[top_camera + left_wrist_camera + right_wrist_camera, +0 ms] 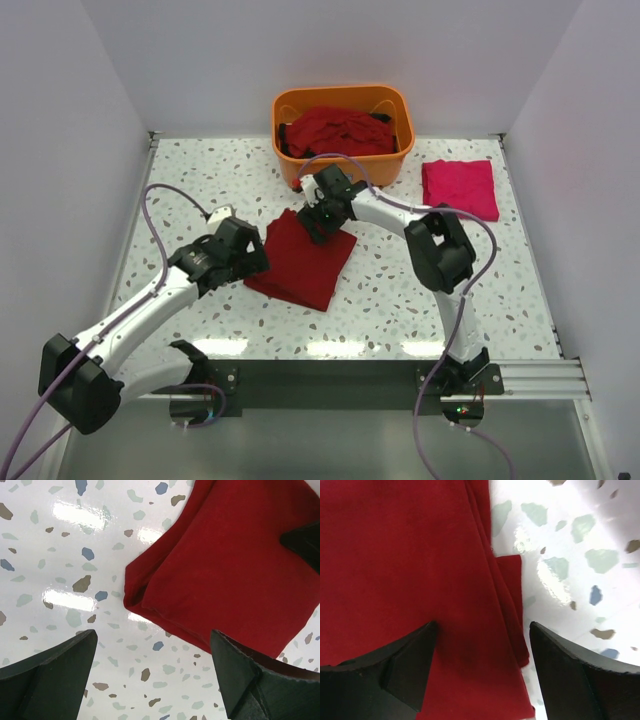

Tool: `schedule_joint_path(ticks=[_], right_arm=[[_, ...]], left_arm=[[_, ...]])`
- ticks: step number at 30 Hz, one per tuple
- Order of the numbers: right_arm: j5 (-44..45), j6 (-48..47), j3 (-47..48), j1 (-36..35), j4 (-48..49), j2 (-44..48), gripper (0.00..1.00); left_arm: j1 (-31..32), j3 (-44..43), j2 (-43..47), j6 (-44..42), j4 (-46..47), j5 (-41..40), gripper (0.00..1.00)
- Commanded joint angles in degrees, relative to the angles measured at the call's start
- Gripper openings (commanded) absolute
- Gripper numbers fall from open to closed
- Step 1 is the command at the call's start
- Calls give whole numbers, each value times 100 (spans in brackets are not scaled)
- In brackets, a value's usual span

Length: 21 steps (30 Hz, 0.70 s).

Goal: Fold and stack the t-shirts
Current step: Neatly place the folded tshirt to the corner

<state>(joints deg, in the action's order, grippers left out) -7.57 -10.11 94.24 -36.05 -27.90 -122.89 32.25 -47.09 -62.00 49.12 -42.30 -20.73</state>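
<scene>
A folded dark red t-shirt [300, 262] lies in the middle of the table. My left gripper [252, 262] is open at its left edge, just off the cloth; the left wrist view shows a corner of the shirt [225, 565] beyond the open jaws [152, 672]. My right gripper [320, 228] is open over the shirt's far corner; its wrist view shows the cloth edge [395, 555] between the jaws [482, 645]. A folded pinkish-red t-shirt [459, 187] lies at the back right. More dark red shirts [338, 131] are piled in the tub.
The orange plastic tub [290, 160] stands at the back centre, close behind the right gripper. White walls close in the table [400, 290] on three sides. A purple cable [170, 195] loops above the left arm.
</scene>
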Motion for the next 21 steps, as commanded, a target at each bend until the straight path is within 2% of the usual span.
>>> schedule_joint_path(ticks=[1, 9, 10, 12, 13, 16, 17, 19, 21], right_arm=[[80, 237, 86, -7, 22, -261, 77], [-245, 966, -844, -121, 539, 97, 63], [-219, 1193, -1011, -130, 627, 186, 55], [-131, 1466, -1573, -139, 908, 527, 45], [165, 1581, -1967, -139, 1022, 668, 32], [738, 1951, -2644, -139, 1164, 1264, 12], [1305, 2004, -2795, -139, 1225, 1424, 7], [1844, 2030, -3111, -86, 1261, 1915, 0], [2531, 2048, -3227, 123, 1261, 2215, 0]], left_arm=[[-43, -125, 240, 98, -50, 95, 100], [-35, -423, 715, 106, -278, -97, 100], [-35, -450, 820, 106, -322, -141, 100], [-35, -546, 917, 106, -383, -282, 100], [-35, -573, 978, 106, -453, -378, 100], [-35, -635, 1067, 141, -524, -572, 100], [-35, -643, 1084, 141, -542, -625, 100], [-35, -643, 1058, 141, -577, -695, 100], [-35, -670, 1014, 159, -595, -739, 100]])
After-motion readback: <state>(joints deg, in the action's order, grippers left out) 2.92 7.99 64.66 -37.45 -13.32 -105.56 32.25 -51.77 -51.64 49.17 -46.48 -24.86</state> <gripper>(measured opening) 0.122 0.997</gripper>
